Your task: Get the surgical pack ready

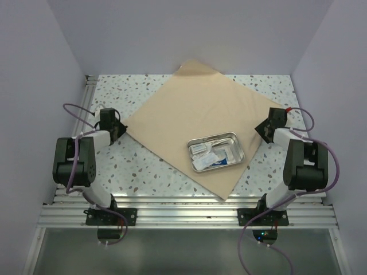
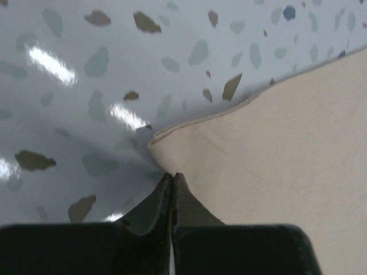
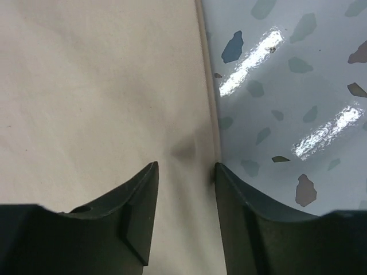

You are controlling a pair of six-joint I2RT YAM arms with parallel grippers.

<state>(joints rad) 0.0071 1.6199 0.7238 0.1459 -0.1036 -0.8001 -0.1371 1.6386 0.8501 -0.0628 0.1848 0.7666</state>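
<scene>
The beige wrap sheet [image 1: 189,114] lies spread as a diamond on the speckled table. On its near part stands the steel tray [image 1: 235,137] holding thin steel tools [image 1: 215,140] and white sachets [image 1: 209,160]. My left gripper [image 1: 119,130] is at the sheet's left corner. In the left wrist view its fingers are pressed together [image 2: 172,176] on the sheet's edge [image 2: 258,172], just behind the slightly raised corner. My right gripper [image 1: 261,128] is open at the sheet's right corner. Its fingertips [image 3: 184,167] straddle the sheet's edge [image 3: 86,86], which has a small wrinkle.
White walls close the table on the left, back and right. An aluminium rail frame [image 1: 183,213] with both arm bases runs along the near edge. The sheet's far corner [image 1: 195,64] curls up against the back wall.
</scene>
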